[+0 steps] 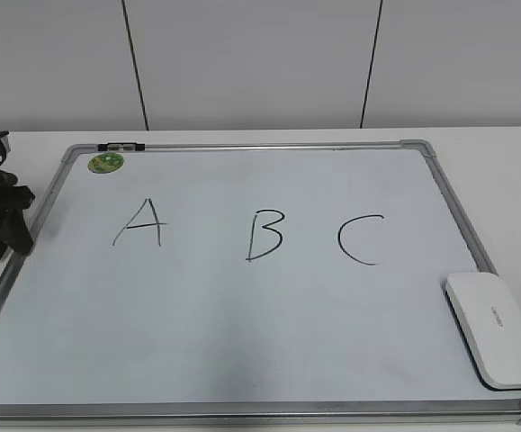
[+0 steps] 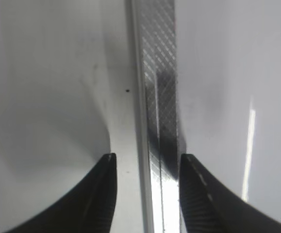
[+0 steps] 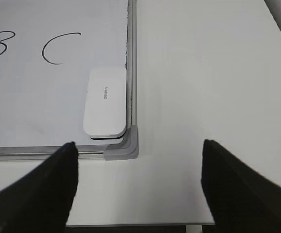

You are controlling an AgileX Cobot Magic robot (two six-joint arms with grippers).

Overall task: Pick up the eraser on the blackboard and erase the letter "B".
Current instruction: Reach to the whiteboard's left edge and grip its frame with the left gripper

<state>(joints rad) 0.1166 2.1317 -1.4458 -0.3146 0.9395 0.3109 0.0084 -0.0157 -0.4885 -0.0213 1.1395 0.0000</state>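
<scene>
Nearest me: eraser [image 1: 496, 329] lying flat on blackboard [image 1: 197, 333], at its near right corner, long side against right frame rail. Right gripper [image 3: 139, 187] fingers spread wide, holding nothing, hovering over bare white surface [image 3: 203, 73] just short of that corner. Mid-board I read row A, letter "B" [image 1: 264, 235], C, all unerased. Left gripper [image 2: 147, 167] at board's left edge, fingers parted, straddling frame rail without gripping it. Far left corner: green magnet [image 1: 105, 163].
</scene>
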